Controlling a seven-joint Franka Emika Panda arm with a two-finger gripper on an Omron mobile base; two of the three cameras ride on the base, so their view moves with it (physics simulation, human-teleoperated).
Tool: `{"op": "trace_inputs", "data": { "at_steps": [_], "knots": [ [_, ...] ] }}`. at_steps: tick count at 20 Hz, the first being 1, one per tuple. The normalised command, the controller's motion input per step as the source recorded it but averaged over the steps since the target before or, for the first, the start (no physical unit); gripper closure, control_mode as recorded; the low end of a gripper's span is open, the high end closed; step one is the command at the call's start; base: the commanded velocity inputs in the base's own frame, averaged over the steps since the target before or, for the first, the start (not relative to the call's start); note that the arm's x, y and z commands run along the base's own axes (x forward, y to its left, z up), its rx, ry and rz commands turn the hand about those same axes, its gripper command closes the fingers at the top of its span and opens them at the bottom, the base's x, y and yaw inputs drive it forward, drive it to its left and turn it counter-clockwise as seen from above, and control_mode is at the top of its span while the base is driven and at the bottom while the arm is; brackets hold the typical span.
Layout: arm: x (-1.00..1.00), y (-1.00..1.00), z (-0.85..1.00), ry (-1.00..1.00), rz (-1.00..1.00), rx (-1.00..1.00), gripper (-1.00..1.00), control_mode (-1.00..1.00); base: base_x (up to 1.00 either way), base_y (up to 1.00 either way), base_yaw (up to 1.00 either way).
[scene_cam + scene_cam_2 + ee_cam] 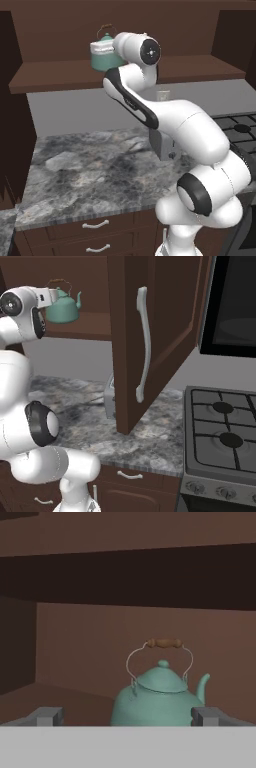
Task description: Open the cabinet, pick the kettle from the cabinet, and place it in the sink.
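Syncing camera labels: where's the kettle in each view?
Left base view: kettle at upper centre on the cabinet shelf, partly behind the arm.
Right base view: upper left, beside the open door.
Hand view: lower centre, between the open tool's tips.
Shared landmark: the shelf.

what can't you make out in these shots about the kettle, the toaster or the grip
- Kettle: in the hand view its base is cut off at the bottom; in the left base view the arm's wrist covers its right side.
- Toaster: right base view, mostly hidden behind the open cabinet door.
- Gripper: jaws stand wide open; whether the fingertips touch the kettle cannot be told.
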Motion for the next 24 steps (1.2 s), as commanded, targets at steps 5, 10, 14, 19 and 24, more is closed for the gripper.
{"op": "trace_inputs", "data": {
  "at_steps": [5, 10, 14, 19, 24],
  "knots": [
    [0.23, 0.06, 0.00, 0.00, 0.00, 0.00, -1.00, -1.00, 0.00, 0.00, 0.00],
    [0.24, 0.04, 0.00, 0.01, 0.00, 0.00, -1.00, -1.00, 0.00, 0.00, 0.00],
    [0.21, 0.08, -0.01, 0.03, 0.00, 0.00, -1.00, -1.00, 0.00, 0.00, 0.00],
    [0.17, 0.19, 0.00, 0.01, 0.00, 0.00, -1.00, -1.00, 0.00, 0.00, 0.00],
    [0.21, 0.19, 0.00, 0.02, 0.00, 0.00, -1.00, -1.00, 0.00, 0.00, 0.00]
  ]
}}
